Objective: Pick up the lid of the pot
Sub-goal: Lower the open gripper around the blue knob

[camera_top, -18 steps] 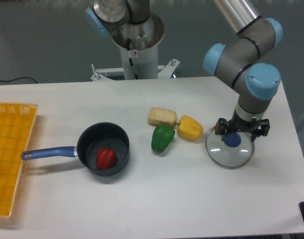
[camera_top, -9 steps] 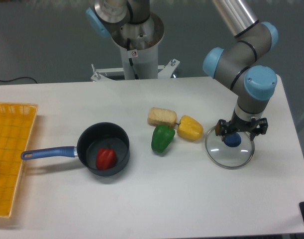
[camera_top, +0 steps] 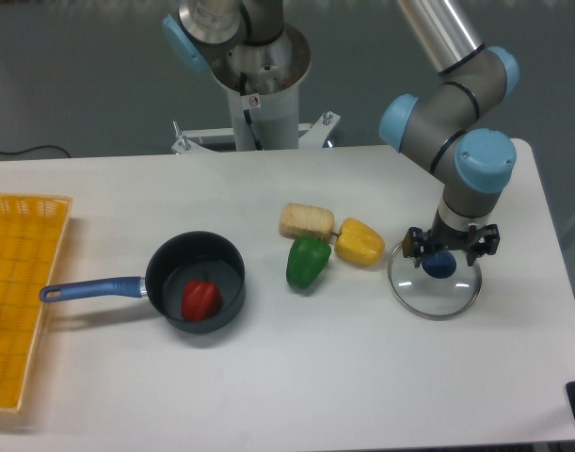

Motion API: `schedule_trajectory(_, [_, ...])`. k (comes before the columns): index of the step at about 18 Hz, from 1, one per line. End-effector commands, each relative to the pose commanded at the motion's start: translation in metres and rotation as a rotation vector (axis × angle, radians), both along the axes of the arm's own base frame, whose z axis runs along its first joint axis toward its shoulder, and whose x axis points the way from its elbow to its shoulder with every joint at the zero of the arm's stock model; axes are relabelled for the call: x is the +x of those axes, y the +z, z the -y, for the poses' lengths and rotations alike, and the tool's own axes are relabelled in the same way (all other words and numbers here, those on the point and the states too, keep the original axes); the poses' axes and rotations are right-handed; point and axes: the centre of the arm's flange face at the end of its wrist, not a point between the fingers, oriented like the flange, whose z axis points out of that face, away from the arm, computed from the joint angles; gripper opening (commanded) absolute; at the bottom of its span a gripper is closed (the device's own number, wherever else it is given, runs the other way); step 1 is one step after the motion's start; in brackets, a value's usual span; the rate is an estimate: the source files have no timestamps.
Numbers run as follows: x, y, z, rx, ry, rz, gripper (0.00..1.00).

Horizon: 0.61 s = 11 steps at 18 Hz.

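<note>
- Camera view, the lid: the pot lid point(camera_top: 421, 295) lies flat on the white table point(camera_top: 296, 395), on the right side of the picture. It is round and see-through, with the pale tabletop showing through it, and a thin grey rim runs around its edge.
- Camera view, the knob: a dark blue, rounded knob point(camera_top: 439, 266) stands up near the middle of the lid, its colour strong against the clear disc. Part of the lid's far side is hidden by the gripper.
- Camera view, the gripper: the two-finger gripper point(camera_top: 444, 250) is over the lid, its fingers spread wide, one on each side of the knob, with space between them. Whether the fingertips touch the lid, I cannot tell.
- Camera view, nearby: a yellow pepper point(camera_top: 360, 242) lies just beside the lid's left edge. Left of that are a green pepper point(camera_top: 308, 262) and a tan block point(camera_top: 307, 221).
- Camera view, farther left: a deep black pan point(camera_top: 221, 315) with a blue handle point(camera_top: 94, 289) holds a red item point(camera_top: 200, 299). A yellow crate point(camera_top: 19, 282) is at the picture's left edge.
</note>
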Motion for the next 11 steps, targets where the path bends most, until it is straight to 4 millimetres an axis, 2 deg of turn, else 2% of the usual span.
schedule_trajectory(11, [0.001, -0.014, -0.001, 0.0, 0.003, 0.0, 0.97])
